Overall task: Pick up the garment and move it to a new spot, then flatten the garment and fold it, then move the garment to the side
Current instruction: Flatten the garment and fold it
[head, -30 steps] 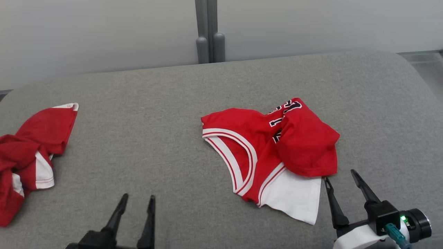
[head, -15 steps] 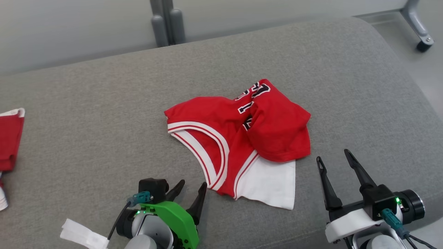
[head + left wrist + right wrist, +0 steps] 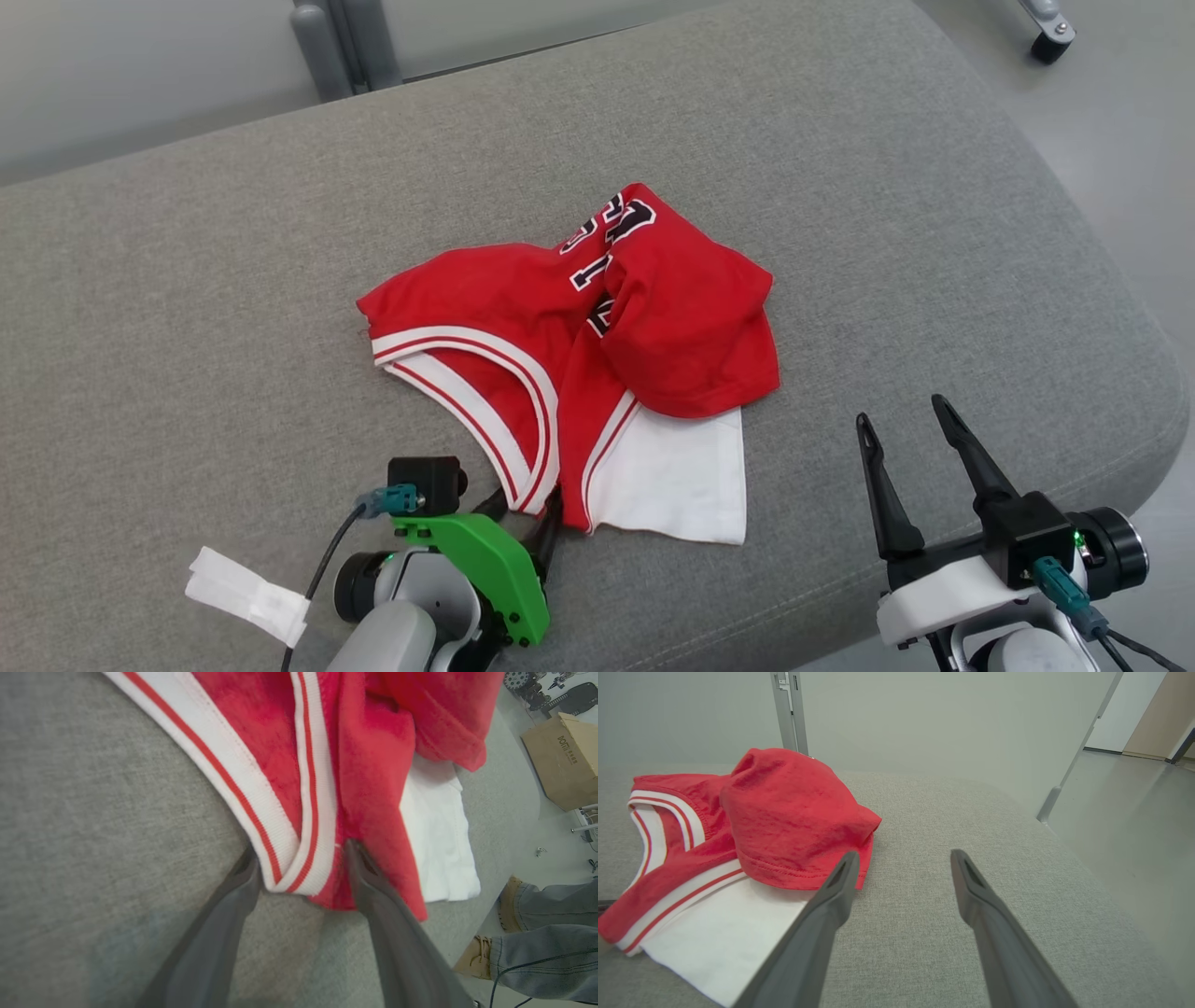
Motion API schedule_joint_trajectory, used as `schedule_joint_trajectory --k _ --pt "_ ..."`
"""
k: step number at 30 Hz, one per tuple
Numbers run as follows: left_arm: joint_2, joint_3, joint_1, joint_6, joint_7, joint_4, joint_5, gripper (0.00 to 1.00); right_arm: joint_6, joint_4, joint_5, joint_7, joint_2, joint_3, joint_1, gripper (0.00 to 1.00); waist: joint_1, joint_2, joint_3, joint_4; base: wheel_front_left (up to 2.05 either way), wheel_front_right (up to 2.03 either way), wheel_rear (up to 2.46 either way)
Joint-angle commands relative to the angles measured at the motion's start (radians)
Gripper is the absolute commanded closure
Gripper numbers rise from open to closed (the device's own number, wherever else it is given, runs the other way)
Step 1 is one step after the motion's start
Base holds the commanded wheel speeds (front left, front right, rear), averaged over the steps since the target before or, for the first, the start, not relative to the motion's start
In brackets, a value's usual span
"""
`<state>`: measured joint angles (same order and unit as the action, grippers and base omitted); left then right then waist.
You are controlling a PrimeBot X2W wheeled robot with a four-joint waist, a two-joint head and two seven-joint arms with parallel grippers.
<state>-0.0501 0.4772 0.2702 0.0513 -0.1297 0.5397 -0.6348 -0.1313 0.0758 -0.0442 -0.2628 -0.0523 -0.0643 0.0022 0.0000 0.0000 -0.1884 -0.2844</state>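
Left gripper (image 3: 301,851) has now reached garment (image 3: 485,299) near corner, jaws apart astride its edge; pinch likely next. Right gripper (image 3: 901,413) jaws apart, idle beside.

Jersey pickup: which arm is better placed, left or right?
Left. The left end effector, open, straddles the striped near corner of the jersey, one finger on each side. The right end effector is open over bare cushion beside it, not touching.

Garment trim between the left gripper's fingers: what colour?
White trim with a red stripe, best in the left wrist view.
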Motion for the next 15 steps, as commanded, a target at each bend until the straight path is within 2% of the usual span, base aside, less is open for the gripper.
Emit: schedule_joint_trajectory --k 1,5,10,15 --pt "-0.001 0.024 -0.009 -0.008 -0.013 0.04 -0.017 1.0 0.001 -0.003 0.008 -0.003 0.0 0.002 -0.01 0.0 0.0 0.0 -0.006 -0.003 0.0 0.0 0.0" --pt "-0.001 0.043 0.022 0.007 0.017 0.026 -0.041 1.0 0.001 -0.003 0.007 -0.003 0.001 0.005 -0.013 0.0 0.0 0.0 -0.006 0.004 0.0 0.0 0.0" --pt "-0.009 -0.013 0.063 0.015 0.028 -0.085 -0.115 1.0 0.001 -0.002 0.012 -0.003 0.002 0.014 -0.003 0.0 0.0 0.0 0.001 0.022 0.0 0.0 0.0" --pt "-0.108 -0.102 0.067 -0.002 -0.032 -0.291 -0.176 1.0 0.001 0.002 0.025 -0.003 0.001 0.022 0.012 0.0 0.0 0.0 0.019 0.04 0.0 0.0 0.0"
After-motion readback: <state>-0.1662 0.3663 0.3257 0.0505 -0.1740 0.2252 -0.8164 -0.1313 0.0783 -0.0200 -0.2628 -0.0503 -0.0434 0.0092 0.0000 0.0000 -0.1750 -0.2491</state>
